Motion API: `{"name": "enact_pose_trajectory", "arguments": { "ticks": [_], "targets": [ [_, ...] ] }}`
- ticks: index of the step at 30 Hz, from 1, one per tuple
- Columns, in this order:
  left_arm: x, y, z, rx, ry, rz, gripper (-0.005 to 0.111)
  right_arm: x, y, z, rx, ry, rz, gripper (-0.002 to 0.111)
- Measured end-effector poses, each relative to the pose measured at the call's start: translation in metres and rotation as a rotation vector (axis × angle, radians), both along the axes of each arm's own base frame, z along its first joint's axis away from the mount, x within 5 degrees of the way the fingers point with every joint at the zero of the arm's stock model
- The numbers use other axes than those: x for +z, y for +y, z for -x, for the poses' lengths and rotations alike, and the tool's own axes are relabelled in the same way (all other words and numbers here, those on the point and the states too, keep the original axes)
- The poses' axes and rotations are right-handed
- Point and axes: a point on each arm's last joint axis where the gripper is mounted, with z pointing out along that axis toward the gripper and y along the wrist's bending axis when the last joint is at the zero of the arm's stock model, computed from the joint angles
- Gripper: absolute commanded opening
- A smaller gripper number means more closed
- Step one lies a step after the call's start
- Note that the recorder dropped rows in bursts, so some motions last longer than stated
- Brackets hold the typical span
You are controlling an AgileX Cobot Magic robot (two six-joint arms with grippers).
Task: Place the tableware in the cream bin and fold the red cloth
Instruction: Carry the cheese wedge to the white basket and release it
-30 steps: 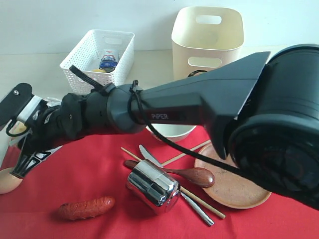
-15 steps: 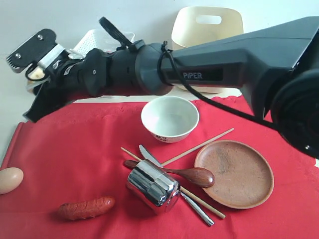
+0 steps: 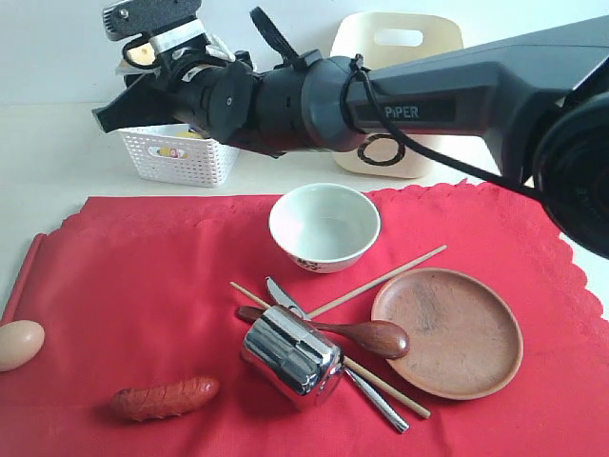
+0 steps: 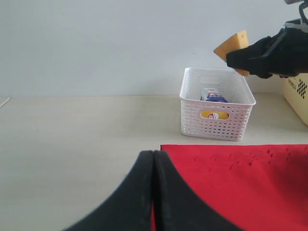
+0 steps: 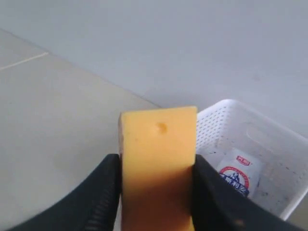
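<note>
**Cheese over lattice basket; tableware out on cloth**

Pale beige desk [image 3: 57, 143] against a plain white wall [image 3: 57, 38]. At the back you have the white lattice basket [image 3: 181, 157], with a milk carton [image 4: 211, 95] inside and a yellow item [image 4: 210, 114] showing through its handle slot. Beside it stands the cream bin [image 3: 423, 157]; its interior cannot be seen, and your right arm [image 3: 447, 95] crosses in front of it.

The red cloth [image 3: 143, 286] lies spread flat before both containers. On the cloth:
- bowl [image 3: 324, 227], upright and empty
- steel cup [image 3: 290, 354], on its side amid the spoon [image 3: 362, 335], knife [image 3: 376, 395] and crossed chopsticks [image 3: 381, 276]
- brown plate [image 3: 447, 331], empty, just beside them
- sausage [image 3: 164, 397], near the front

An egg [image 3: 19, 343] sits at the cloth's left edge.

Your right pincer [image 5: 158, 192] is part-spread, pinching a cheese [image 5: 158, 163] block by its flat sides above the basket. Your left pincer [image 4: 153, 192] is pressed together with nothing in it, high over the cloth's edge.
</note>
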Motion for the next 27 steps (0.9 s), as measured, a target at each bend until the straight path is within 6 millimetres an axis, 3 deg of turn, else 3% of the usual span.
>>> {"name": "enact_pose_trajectory", "arguments": {
  "ticks": [7, 15, 21, 27],
  "targets": [
    [0.000, 0.000, 0.000, 0.000, 0.000, 0.000, 0.000, 0.002, -0.006, -0.006, -0.107, -0.051, -0.071, 0.000],
    [0.000, 0.000, 0.000, 0.000, 0.000, 0.000, 0.000, -0.023, -0.014, -0.015, -0.261, -0.046, -0.134, 0.002],
    [0.000, 0.000, 0.000, 0.000, 0.000, 0.000, 0.000, -0.035, -0.015, -0.016, -0.278, -0.035, -0.125, 0.025],
    [0.000, 0.000, 0.000, 0.000, 0.000, 0.000, 0.000, -0.033, -0.017, -0.017, -0.298, -0.064, -0.129, 0.044]
  ]
}}
